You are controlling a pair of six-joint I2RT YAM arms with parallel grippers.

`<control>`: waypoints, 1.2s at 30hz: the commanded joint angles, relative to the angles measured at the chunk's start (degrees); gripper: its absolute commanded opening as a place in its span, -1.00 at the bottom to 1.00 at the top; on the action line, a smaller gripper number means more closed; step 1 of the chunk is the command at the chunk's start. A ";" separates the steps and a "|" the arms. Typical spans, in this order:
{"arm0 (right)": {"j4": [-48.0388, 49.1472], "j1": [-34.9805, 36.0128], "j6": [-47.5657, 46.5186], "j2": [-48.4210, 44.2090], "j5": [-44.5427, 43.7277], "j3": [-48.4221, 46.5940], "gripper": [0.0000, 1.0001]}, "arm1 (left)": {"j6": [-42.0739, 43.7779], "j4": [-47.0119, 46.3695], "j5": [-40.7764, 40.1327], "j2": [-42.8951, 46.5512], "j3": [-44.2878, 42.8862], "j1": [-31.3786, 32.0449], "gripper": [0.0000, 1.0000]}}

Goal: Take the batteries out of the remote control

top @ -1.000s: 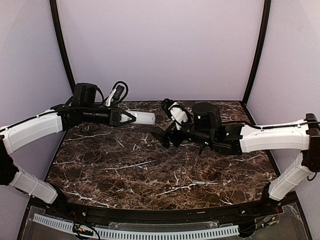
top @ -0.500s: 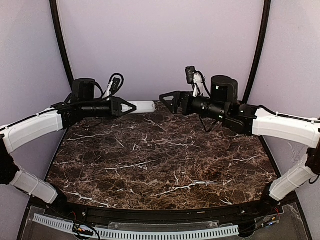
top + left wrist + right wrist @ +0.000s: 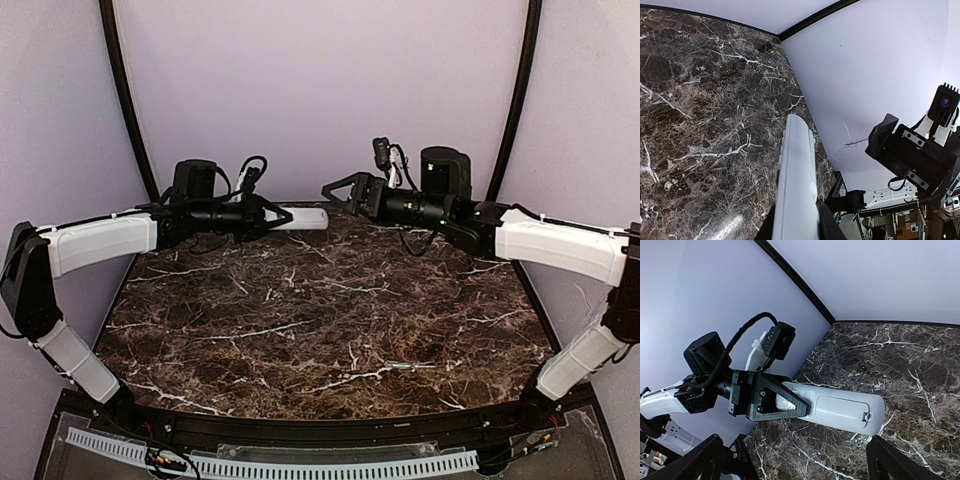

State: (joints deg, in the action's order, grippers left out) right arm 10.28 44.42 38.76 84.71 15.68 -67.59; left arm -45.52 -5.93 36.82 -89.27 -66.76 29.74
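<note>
Over the dark marble table (image 3: 300,330): left fingers (image 3: 279,212) clamped slim white plastic remote control (image 3: 305,219), right fingers (image 3: 695,462) wide; step likely needed hooking the small grey cover latch (image 3: 865,416) squarely.

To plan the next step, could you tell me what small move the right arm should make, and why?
Probably ease the open right gripper toward the battery cover: the left gripper holds the remote control aloft, cover shut, its free end facing the right gripper.

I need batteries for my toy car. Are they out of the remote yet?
Not yet. Done: the left claw holds the remote control up off the table. In hand: the open right claw faces its end. Left: the cover is on and no batteries show.
</note>
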 commanded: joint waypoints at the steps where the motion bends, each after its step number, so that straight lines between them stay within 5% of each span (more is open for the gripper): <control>1: 2.46 -0.65 3.22 2.37 3.34 -2.19 0.97 | -2.87 -5.86 3.58 1.86 1.90 -0.12 -0.99; 36: 2.51 -0.66 6.88 11.33 5.80 -6.69 0.82 | -3.75 -10.16 4.84 4.95 7.37 -0.18 -0.99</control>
State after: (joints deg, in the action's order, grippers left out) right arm 13.10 44.12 45.58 95.00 22.37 -72.23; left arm -49.34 -13.67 40.23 -87.20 -60.05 29.74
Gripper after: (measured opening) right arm 0.915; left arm 0.188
